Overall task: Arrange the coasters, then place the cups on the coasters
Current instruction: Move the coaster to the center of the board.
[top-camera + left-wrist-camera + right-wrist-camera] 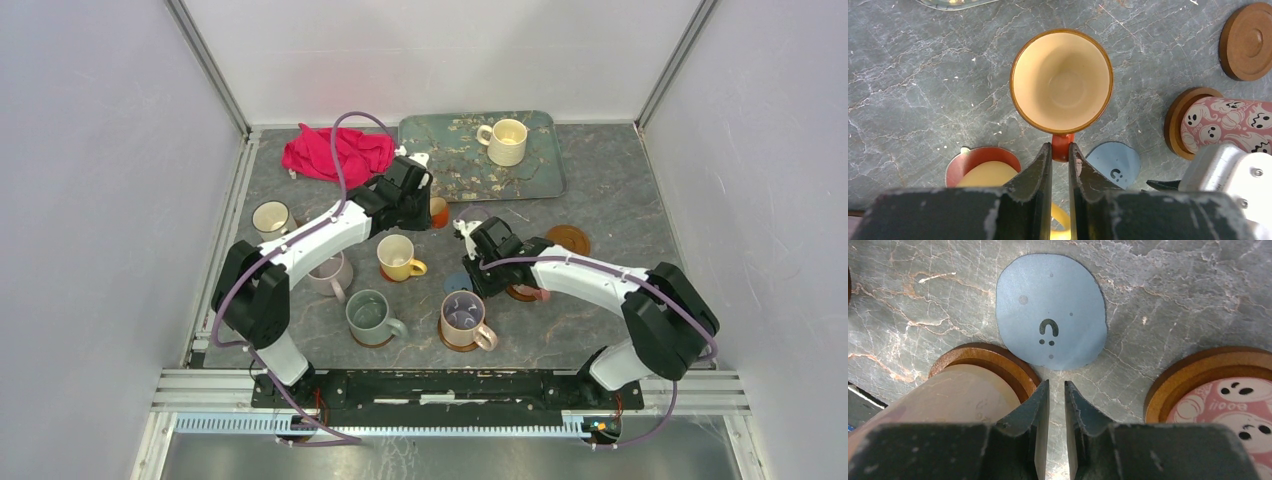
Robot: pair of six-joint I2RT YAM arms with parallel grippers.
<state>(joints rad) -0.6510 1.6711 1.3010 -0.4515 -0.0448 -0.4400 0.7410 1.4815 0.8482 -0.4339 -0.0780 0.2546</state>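
Overhead view: the left claw [428, 207] sits at the orange cup [439, 212], which is held in the air just in front of the tray [540, 175]. The right claw [468, 238] hangs near the blue coaster [457, 283]. A cream cup [505, 141] stands on the tray, and a red cloth [335, 152] lies beside the tray. Left wrist view: the left claw [1061, 150] is clamped on the handle of the upright orange cup [1061, 80]. The yellow cup [988, 176] occupies the red coaster [955, 169]. Right wrist view: the right claw [1056, 387] is empty, its jaws a narrow slit apart, just short of the blue coaster [1050, 332]. This coaster lies bare between the mauve cup [948, 395] and the pink cup [1233, 400], each on an amber coaster [998, 360].
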